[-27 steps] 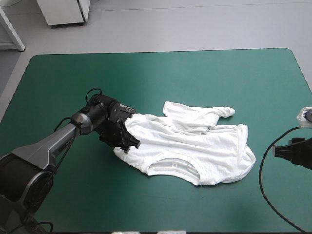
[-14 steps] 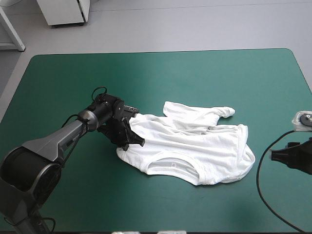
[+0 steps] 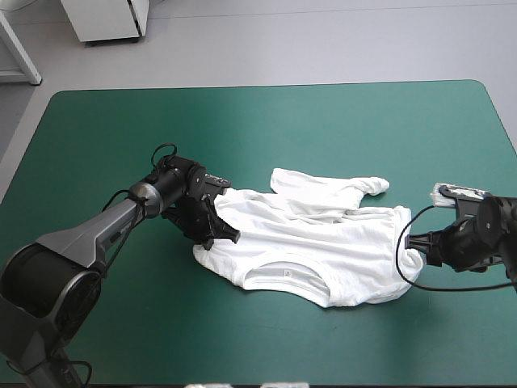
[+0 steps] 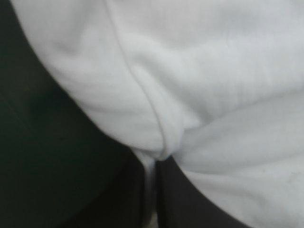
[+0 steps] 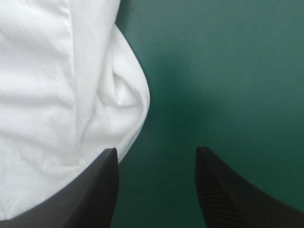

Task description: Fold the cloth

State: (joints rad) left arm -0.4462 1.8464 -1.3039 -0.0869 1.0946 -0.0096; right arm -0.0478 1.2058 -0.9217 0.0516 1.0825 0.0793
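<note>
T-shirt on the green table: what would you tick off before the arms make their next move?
1. Left jaws shut on the T-shirt edge: ok.
2. Right jaws open, ready to grip: ok.
3. Cloth between the right jaws: not ok; its edge lies beside one, with bare table between them.
4. T-shirt lying flat: not ok; it is rumpled, with a sleeve bunched.
5. T-shirt wholly on the table: ok.
6. How many layers the left jaws pinch: cannot tell.
</note>
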